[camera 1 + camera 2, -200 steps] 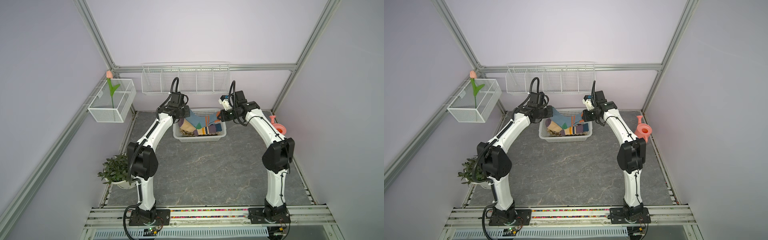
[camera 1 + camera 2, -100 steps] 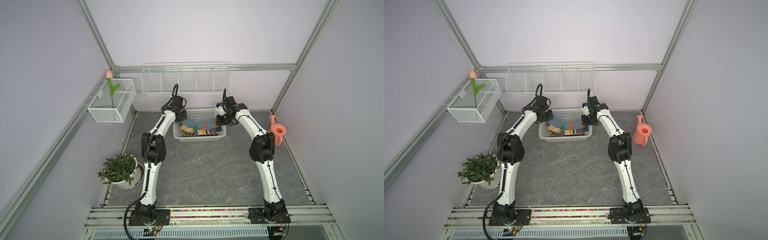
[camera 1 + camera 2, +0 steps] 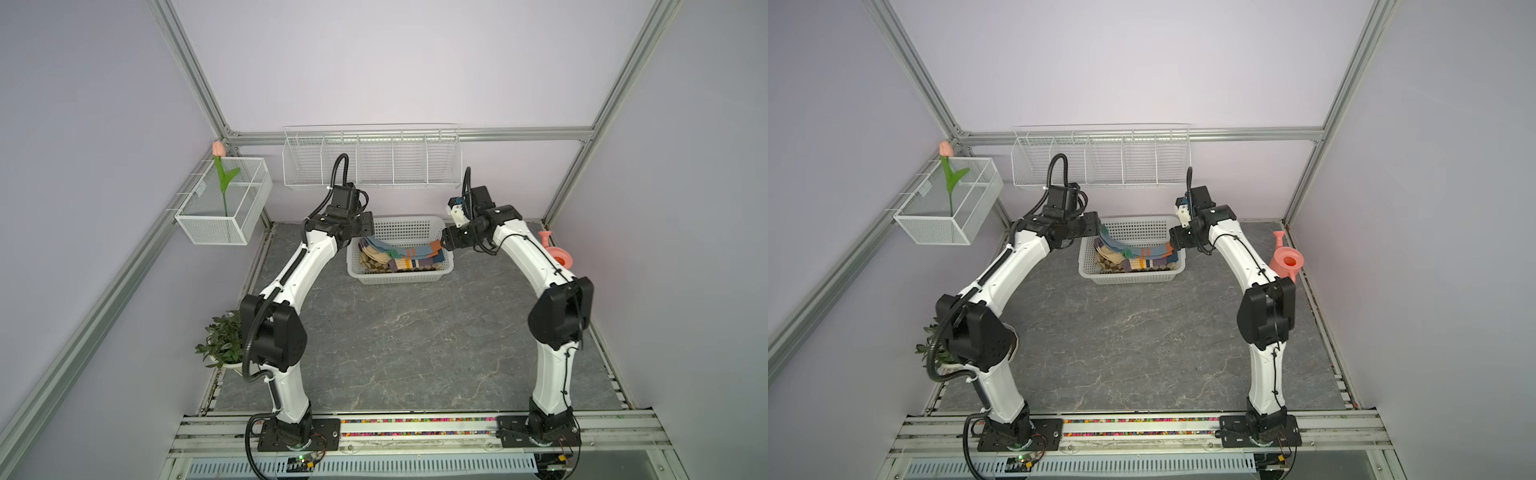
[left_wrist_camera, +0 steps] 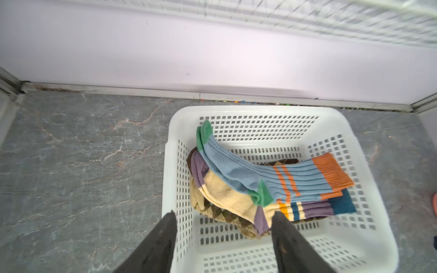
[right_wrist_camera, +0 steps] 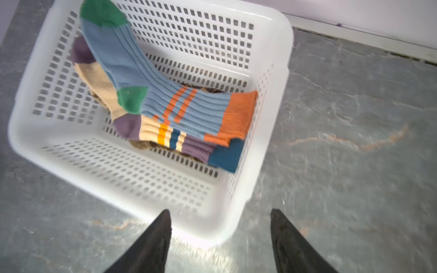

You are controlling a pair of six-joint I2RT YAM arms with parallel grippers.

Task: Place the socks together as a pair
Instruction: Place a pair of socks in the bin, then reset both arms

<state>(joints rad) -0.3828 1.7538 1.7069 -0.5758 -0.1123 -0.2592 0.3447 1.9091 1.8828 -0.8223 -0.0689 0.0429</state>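
Note:
A white perforated basket (image 3: pixel 401 277) (image 3: pixel 1129 277) at the back of the table holds the socks (image 3: pixel 399 255). On top lie two blue socks (image 4: pixel 238 172) (image 5: pixel 132 68) with green toes and orange cuffs, one on the other. Beneath them are cream striped socks (image 4: pixel 227 193) (image 5: pixel 151 130), then brown argyle ones (image 4: pixel 222 214). My left gripper (image 4: pixel 224 212) (image 3: pixel 363 226) hovers open over the basket's left end, holding nothing. Just outside the basket's right end, my right gripper (image 5: pixel 220 210) (image 3: pixel 446 241) is open and holds nothing.
A salmon watering can (image 3: pixel 557 255) stands at the right edge and a potted plant (image 3: pixel 222 345) at the left edge. On the back wall hangs a wire shelf (image 3: pixel 372 160), and on the left wall a mesh box with a tulip (image 3: pixel 224 208).
Both grippers were shut a second ago and now stand open. The arms dipped toward the basket and have risen and drawn apart again. The blue socks lie loose on the pile.

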